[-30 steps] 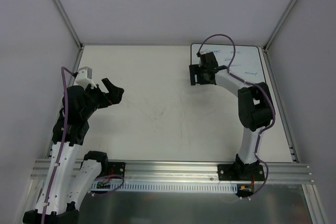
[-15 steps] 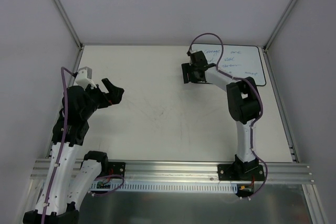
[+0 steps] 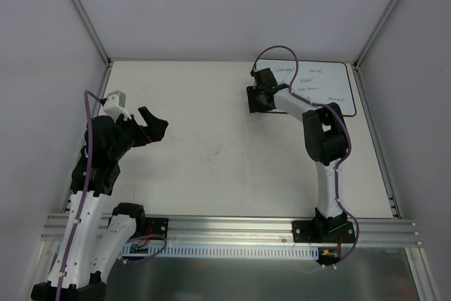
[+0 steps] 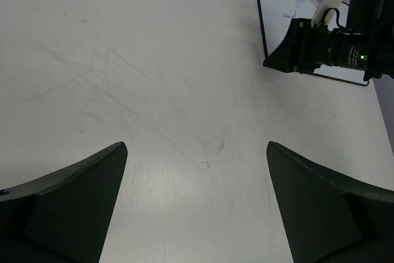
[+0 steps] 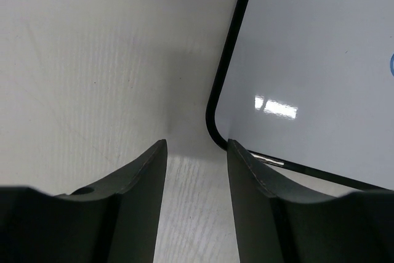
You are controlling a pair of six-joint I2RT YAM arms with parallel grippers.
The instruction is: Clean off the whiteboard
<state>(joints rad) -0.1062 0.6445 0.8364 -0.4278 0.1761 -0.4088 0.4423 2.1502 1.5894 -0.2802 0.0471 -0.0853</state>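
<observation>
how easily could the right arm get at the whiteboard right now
Probably easily: the right gripper hovers just beside the whiteboard, at its rounded corner, and nothing stands between them.

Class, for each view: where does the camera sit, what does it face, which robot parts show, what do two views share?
Top: above, behind the bases, looking down on the table; both arms show.
Left wrist: on the left arm, facing across the table; open left end effector and right arm show.
Right wrist: on the right arm, close over the whiteboard's corner; right end effector shows.
Shared: all show the whiteboard.
</observation>
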